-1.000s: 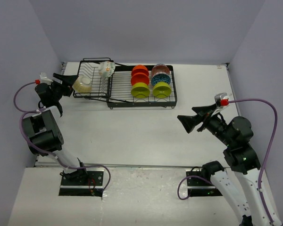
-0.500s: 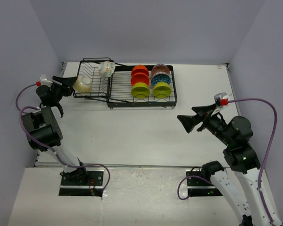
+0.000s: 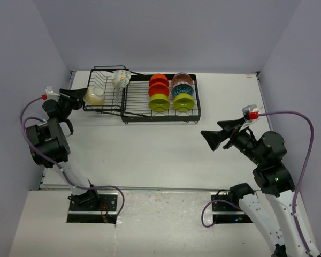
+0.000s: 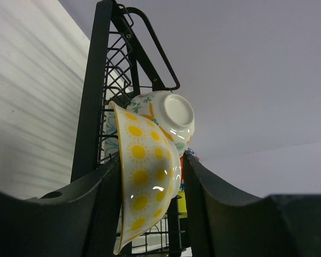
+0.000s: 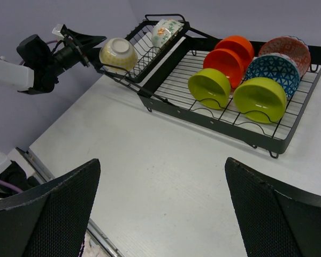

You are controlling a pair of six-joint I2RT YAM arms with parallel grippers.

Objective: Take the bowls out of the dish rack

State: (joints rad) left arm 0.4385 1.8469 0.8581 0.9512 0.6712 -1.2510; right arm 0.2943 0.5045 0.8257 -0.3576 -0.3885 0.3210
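My left gripper (image 3: 84,95) is closing on a cream bowl with yellow flower dots (image 3: 94,95) at the left end of the black wire dish rack (image 3: 144,114). In the left wrist view this bowl (image 4: 144,176) stands on edge between my fingers, against the rack's frame (image 4: 93,80). A second white floral bowl (image 3: 121,78) leans in the small basket section. The long section holds two orange-red bowls (image 3: 159,80), two lime green bowls (image 3: 159,101), a blue speckled bowl (image 3: 182,90) and a pinkish-brown bowl (image 3: 182,80). My right gripper (image 3: 211,140) is open and empty, above the table.
The white table (image 3: 150,150) lies in front of the rack, and the right wrist view shows its near edge (image 5: 53,187). Grey walls close in on the left, back and right. A purple cable (image 3: 305,144) loops off the right arm.
My left arm has shifted slightly to the left, and the cream bowl has moved a touch to the right. The right arm has not moved.
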